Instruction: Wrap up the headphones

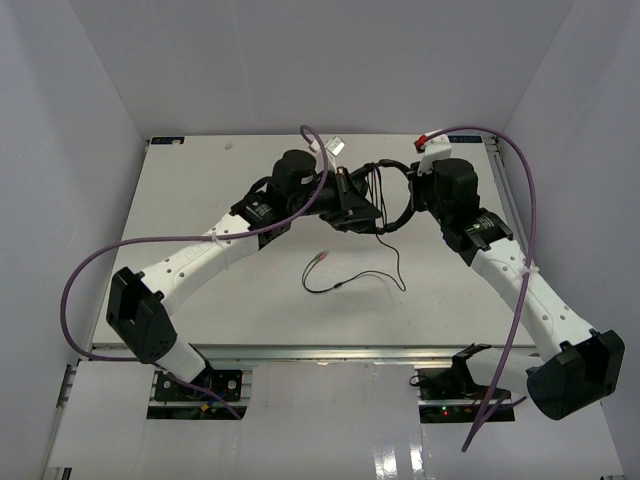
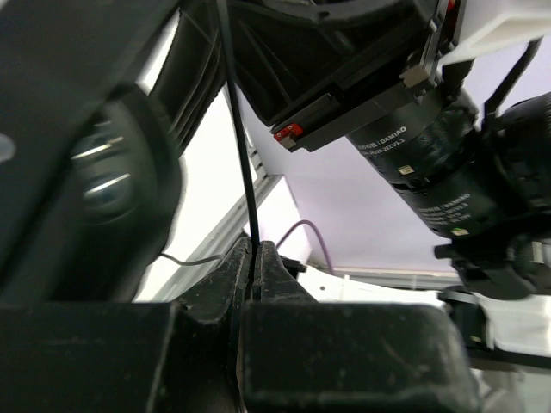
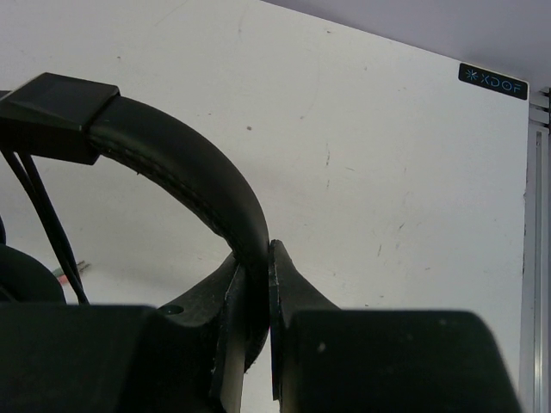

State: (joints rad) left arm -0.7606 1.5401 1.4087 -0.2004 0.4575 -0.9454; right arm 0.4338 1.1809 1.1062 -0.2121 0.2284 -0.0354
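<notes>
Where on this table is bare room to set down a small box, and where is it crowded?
Bare: the far-left corner of the table, between its edge and the left arm; also the near strip between the headphone cord and the front edge. Crowded: the far middle, around the headphones.

Black headphones [image 3: 189, 172], black cord [image 1: 370, 275], reddish plugs [image 1: 322, 254]; white table [image 1: 280, 320]; purple cables [image 1: 66, 295]

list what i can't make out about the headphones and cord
- Top view: the headphones are hidden between the left wrist and right wrist; turns of cord around them are too small to count.
- Left wrist view: the cord above the left fingers is cut off by the top edge; the dark shape at left is blurred.
- Right wrist view: the headband in the right fingers runs off the left edge; earcups unseen.
</notes>
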